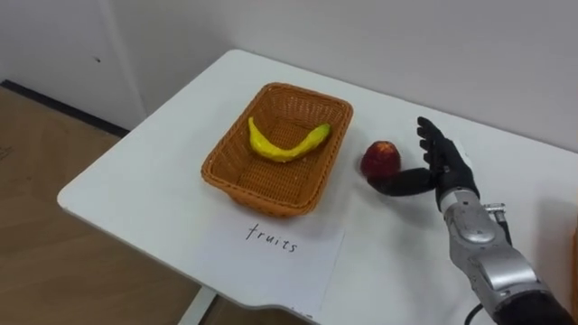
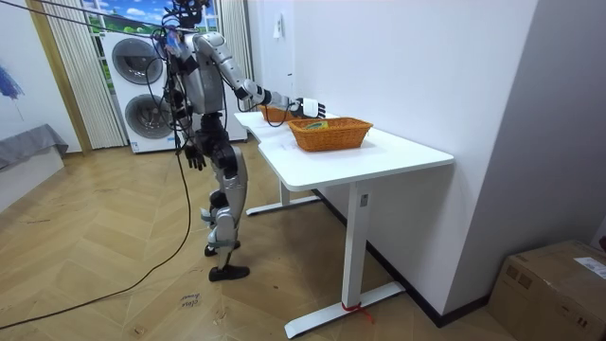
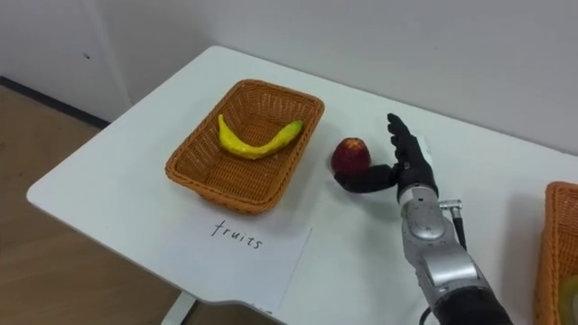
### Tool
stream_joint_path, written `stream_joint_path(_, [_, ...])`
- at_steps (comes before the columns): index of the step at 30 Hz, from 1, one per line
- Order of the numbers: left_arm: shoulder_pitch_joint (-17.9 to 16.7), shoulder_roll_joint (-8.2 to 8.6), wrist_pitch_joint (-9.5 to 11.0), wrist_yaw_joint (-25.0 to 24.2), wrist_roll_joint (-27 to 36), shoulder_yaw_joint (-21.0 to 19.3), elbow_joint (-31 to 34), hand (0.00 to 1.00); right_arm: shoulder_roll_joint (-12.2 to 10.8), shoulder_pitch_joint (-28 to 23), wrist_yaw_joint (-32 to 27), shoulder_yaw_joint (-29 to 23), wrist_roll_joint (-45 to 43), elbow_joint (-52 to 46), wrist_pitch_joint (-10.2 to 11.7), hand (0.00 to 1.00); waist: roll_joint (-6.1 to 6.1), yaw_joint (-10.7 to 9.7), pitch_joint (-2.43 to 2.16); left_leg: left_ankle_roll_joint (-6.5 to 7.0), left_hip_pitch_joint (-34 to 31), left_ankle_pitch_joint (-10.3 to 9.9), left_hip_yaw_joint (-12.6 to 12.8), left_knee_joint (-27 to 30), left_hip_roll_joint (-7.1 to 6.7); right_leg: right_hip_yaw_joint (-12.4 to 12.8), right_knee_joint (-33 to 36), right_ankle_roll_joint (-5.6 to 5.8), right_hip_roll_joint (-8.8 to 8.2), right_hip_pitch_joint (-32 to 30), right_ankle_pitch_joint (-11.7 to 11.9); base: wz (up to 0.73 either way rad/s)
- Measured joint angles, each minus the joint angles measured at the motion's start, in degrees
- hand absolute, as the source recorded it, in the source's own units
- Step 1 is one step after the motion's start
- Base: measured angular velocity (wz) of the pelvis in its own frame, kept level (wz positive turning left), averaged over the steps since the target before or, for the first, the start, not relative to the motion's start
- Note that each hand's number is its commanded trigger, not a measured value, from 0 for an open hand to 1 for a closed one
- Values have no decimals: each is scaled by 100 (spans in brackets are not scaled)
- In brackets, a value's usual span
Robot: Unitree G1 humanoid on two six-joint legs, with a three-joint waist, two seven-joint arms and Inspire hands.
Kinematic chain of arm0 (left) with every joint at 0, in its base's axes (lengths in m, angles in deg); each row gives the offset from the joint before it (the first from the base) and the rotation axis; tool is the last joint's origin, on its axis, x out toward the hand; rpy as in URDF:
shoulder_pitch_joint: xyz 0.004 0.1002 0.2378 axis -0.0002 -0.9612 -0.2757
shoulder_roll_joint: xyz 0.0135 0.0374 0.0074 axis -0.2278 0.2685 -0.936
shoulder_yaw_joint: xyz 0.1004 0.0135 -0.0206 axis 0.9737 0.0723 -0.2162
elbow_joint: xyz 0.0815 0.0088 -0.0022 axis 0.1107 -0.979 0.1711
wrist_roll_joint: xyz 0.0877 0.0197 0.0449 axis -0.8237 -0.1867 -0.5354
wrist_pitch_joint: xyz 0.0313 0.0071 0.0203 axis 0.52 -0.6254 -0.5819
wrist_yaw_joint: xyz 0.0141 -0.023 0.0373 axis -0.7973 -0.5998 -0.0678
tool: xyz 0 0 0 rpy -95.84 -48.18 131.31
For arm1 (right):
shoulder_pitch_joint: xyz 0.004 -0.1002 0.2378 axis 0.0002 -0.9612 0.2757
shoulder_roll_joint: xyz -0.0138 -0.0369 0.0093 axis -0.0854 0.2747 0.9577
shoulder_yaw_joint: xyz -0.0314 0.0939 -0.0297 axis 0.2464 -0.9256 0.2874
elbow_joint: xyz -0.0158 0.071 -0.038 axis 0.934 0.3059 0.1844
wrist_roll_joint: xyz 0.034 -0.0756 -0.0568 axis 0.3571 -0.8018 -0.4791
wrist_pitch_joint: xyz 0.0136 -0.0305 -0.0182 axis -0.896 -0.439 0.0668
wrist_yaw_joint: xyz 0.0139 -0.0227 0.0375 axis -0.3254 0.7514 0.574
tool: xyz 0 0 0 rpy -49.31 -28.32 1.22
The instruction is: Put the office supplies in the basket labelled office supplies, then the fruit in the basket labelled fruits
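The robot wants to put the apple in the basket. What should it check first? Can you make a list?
1. Apple in reach: ok. It sits on the table right beside the right hand.
2. Grip on the apple: not ok. The hand is open, with its thumb by the apple's base.
3. Correct basket: ok. It already holds a banana.
4. Room in the basket: ok. There is free space around the banana.
5. Way from apple to basket: ok. Nothing lies between them.
6. Left hand out of the way: ok. It hangs at the robot's side, away from the table.
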Motion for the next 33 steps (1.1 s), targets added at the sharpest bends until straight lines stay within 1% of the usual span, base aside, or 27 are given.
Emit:
stream_joint_path(1, [41,0,0,1,0,0,0,0,0,1,-2,-67,71,33,0,0,3,10,11,1,-48,1,15,20,0,-3,6,0,-1,-42,0,0])
stream_joint_path(5, [78,-14,3,22,28,15,9,0,6,43,-6,-117,179,158,0,0,-5,8,1,6,-148,6,45,28,2,1,14,-3,-6,-161,2,-2])
stream_joint_path(9, [85,-67,16,57,105,169,9,0,46,58,-9,-114,214,170,5,0,-19,8,-2,7,-168,6,88,14,12,28,17,-3,-6,-212,2,-4])
stream_joint_path(13, [130,-88,67,82,110,230,9,0,136,164,-21,-113,214,280,10,0,-50,7,13,8,-206,7,113,15,15,51,17,-3,-5,-253,2,-2])
stream_joint_path(16, [156,-98,75,93,114,244,9,0,138,207,-73,-112,215,389,32,0,-78,8,22,8,-219,7,124,14,17,87,18,-3,-3,-279,2,-2])
stream_joint_path(18, [173,-100,76,93,114,244,9,0,139,207,-81,-112,215,390,59,0,-89,7,19,8,-234,6,132,15,17,87,20,-3,-3,-301,2,0])
stream_joint_path(20, [197,-101,96,94,113,244,9,0,138,213,-108,-112,213,390,79,0,-93,8,19,8,-256,7,134,15,18,87,25,-3,-4,-326,2,0])
stream_joint_path(22, [201,-108,180,112,113,246,9,0,142,226,-141,-112,209,390,113,0,-96,8,17,9,-297,7,135,21,18,92,28,-4,-4,-359,3,0])
stream_joint_path(24, [200,-110,199,152,125,283,13,0,143,243,-195,-110,199,392,119,0,-93,15,21,10,-310,8,136,27,19,116,46,-4,-5,-389,3,0])
stream_joint_path(26, [199,-123,234,171,188,344,20,0,143,270,-251,-109,195,402,128,0,-86,16,32,12,-311,9,145,30,23,143,91,-4,-9,-417,3,-4])
stream_joint_path(28, [201,-142,314,174,270,364,28,0,143,277,-267,-109,188,403,169,0,-102,25,73,12,-315,9,156,29,24,157,91,-4,-10,-423,3,-2])
stream_joint_path(29, [201,-147,321,176,273,370,29,0,142,277,-268,-108,188,402,180,0,-100,26,85,12,-322,9,157,29,24,158,91,-4,-9,-427,3,0])
stream_joint_path(33, [193,-154,341,177,267,398,56,0,129,336,-266,-100,124,392,241,0,-103,25,82,14,-433,10,190,28,26,180,103,-12,-7,-535,8,-2])
